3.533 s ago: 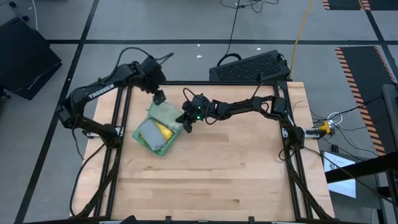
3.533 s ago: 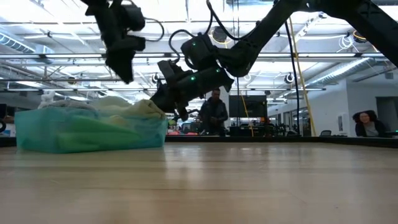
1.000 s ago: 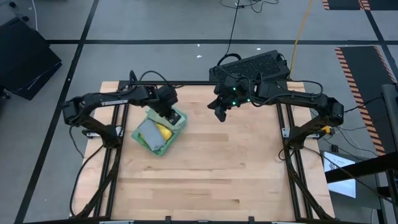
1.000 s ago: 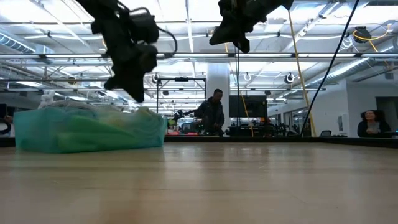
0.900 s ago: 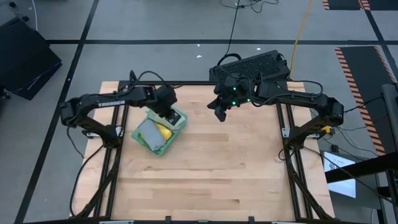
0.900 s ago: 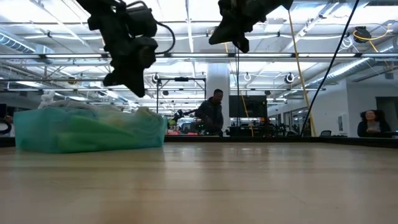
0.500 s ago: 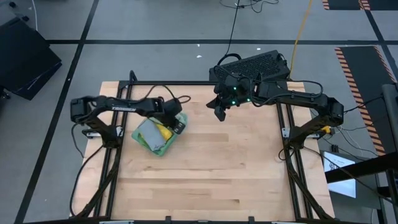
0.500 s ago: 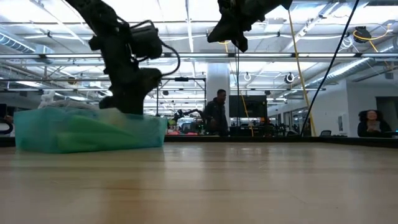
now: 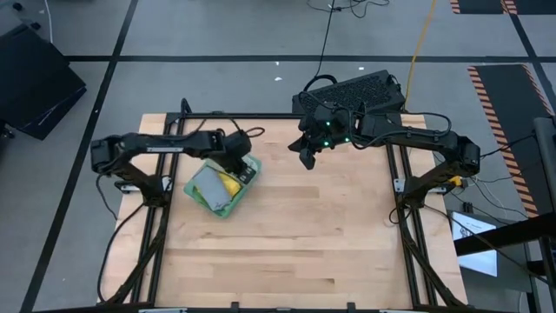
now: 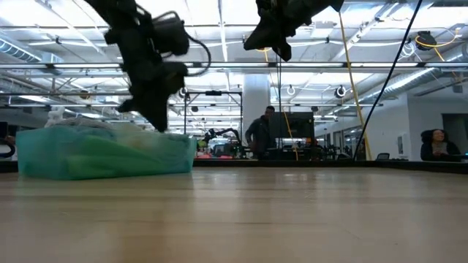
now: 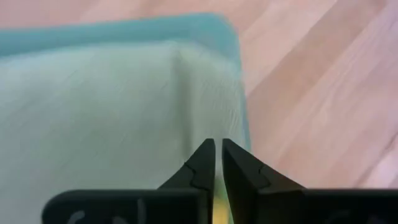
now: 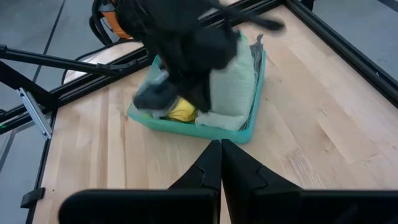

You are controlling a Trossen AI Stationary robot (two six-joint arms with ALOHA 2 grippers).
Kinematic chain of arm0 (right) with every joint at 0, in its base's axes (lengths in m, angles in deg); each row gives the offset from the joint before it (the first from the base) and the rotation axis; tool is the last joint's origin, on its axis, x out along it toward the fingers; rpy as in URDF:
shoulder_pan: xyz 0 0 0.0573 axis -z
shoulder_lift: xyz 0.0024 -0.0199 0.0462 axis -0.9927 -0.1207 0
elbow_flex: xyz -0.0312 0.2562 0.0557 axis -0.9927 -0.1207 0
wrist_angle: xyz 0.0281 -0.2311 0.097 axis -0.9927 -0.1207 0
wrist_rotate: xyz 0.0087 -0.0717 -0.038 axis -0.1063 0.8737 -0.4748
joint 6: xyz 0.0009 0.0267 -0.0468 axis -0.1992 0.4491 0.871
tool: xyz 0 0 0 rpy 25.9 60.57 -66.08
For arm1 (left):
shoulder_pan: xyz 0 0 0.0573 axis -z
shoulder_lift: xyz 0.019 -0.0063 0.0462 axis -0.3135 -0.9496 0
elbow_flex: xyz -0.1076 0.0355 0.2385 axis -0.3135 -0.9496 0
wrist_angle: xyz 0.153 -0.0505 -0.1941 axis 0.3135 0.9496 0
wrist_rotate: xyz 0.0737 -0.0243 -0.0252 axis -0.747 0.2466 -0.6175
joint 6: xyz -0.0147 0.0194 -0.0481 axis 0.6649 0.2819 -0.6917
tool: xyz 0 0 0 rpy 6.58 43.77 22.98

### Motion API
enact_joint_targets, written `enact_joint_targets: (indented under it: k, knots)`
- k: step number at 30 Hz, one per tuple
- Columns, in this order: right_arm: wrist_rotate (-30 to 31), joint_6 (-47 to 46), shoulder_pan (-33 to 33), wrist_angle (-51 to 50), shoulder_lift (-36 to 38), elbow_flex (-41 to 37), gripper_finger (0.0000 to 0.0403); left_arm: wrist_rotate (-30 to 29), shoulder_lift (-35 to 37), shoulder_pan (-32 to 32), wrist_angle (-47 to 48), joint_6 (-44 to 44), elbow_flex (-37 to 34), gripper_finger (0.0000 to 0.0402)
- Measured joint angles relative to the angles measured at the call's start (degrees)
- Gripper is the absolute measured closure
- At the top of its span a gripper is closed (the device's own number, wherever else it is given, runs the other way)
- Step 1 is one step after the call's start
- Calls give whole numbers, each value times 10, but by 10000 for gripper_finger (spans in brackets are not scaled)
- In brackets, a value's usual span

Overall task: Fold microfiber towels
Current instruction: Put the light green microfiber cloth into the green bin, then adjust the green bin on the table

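Your left hand [image 9: 244, 171] sits low over the stack of microfiber towels [image 9: 219, 185], at the stack's edge nearest the middle of the bench [image 9: 295, 252]. In its own wrist view the two fingers [image 11: 203, 163] stand almost together, only a thin slit between them, with nothing visibly pinched; directly under them lies the pale sage green towel [image 11: 106, 124], and a sliver of yellow shows at the very bottom between the fingers. The teal green bin [image 11: 124, 28] forms a border around the sage towel there, bare wood beyond it. From above, you see the stack in the left half of the bench, toward the far edge, turned at an angle to the bench edges: a grey towel [image 9: 206, 184] on the side away from the left hand, a yellow towel [image 9: 228, 183] beside it, and teal green along the rim. From bench height the bin reads as a low teal block with paler cloth on top, and the left hand comes down onto its right upper corner; whether it touches the cloth you cannot tell. Your right hand [image 9: 306, 160] hangs well above the bench, near the far edge and about mid-width, well apart from the towels; its fingers [image 12: 211, 167] are pressed together and carry nothing. Its wrist view looks down across the wood at the stack with the left arm over it. A dark box [image 9: 349, 92] lies beyond the far edge of the bench. People [image 10: 265, 133] show in the room behind.
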Motion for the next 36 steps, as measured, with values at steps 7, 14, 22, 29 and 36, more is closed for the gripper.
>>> enact_joint_targets:
  k: [7, 14, 22, 29, 36]
  knots:
    - [0, 0, 0, -2, 0, 0, 403, -122, 46, -9, 134, -25, 46, 371]
    - [0, 1, 0, -2, 0, 0, 403, -119, 7, -63, 133, -38, -11, 371]
    - [0, 4, 0, -4, 0, 0, 403, -90, -4, -71, 86, -17, -42, 371]
    - [0, -1, 0, 13, 15, 0, 403, -97, 55, -81, 205, 34, 51, 371]
    - [18, 13, 0, 22, 75, 0, 403, -107, 160, -64, 225, 81, 164, 371]
